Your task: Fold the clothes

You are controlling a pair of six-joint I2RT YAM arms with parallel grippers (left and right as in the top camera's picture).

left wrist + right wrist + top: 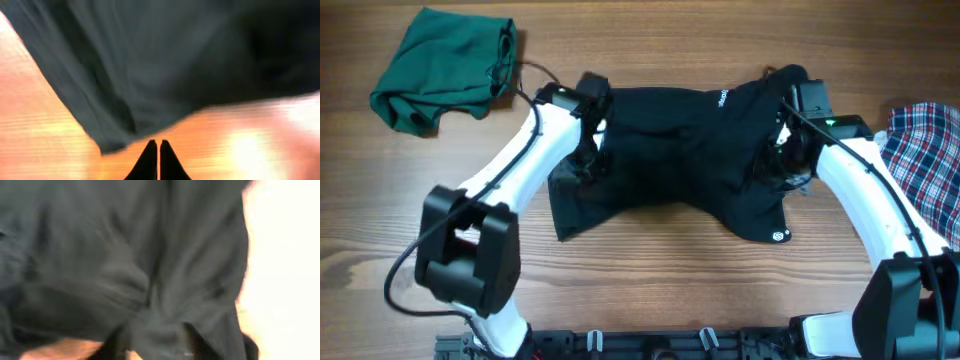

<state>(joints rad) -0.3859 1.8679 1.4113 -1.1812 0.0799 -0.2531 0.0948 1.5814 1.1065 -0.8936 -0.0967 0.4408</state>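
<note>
Nearest the robot's base, the near hem of the black top [670, 150] lay crumpled on the wooden table [670, 285], its near right corner turned out to show a small white logo mark [780, 236]. The top was spread crosswise but pinched in at its middle, not yet flat.

At the top's left edge, the left gripper [158, 142] had its jaws pressed together on nothing, the tips just short of the cloth's border. At the top's right side, the right gripper [155, 339] had its jaws apart with black cloth bunched between them. The blur hid whether they pinched it or only straddled it.

The step looked like spreading the top before the first fold. To do that well, each gripper should take a single layer at an outer corner. The two should then draw apart evenly until the waist of wrinkles flattens, and only then fold.

Right of the top lay the plaid garment [930, 170], close to its edge. Beyond the top's far left corner, apart from it, sat the green garment [440, 70], bunched up.
</note>
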